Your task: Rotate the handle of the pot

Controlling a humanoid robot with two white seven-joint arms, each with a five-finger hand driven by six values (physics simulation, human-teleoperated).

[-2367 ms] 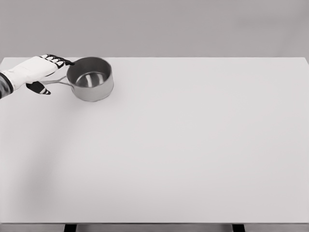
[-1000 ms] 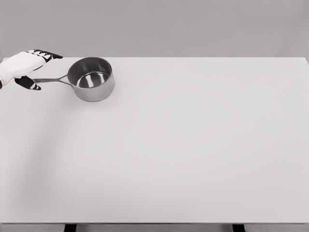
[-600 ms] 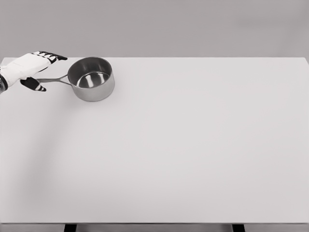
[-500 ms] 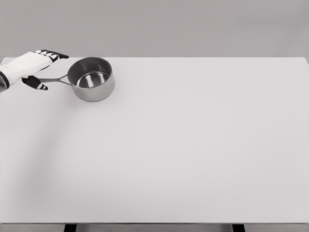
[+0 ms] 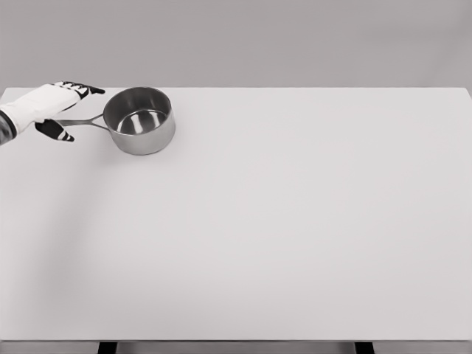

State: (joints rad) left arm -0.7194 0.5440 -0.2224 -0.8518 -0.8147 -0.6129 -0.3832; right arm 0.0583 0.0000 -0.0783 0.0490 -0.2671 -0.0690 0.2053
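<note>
A steel pot point(image 5: 139, 120) stands upright and empty at the table's far left. Its thin handle point(image 5: 81, 122) points left, nearly level in the picture. My left hand point(image 5: 78, 112) reaches in from the left edge at the handle's outer end. Its black-tipped fingers point(image 5: 87, 89) stretch out beyond the handle and the thumb point(image 5: 59, 132) lies on the near side, so the handle runs between them. The fingers are spread, not curled round the handle. The fingertips stop just short of the pot's rim. The right arm is out of view.
The white table point(image 5: 295, 221) spans the whole view, with its far edge just behind the pot and the left edge close to my hand. A plain grey wall stands behind.
The handle has hardly turned and still points left. My left hand drew back to the left, then crept a little right again towards the pot.
</note>
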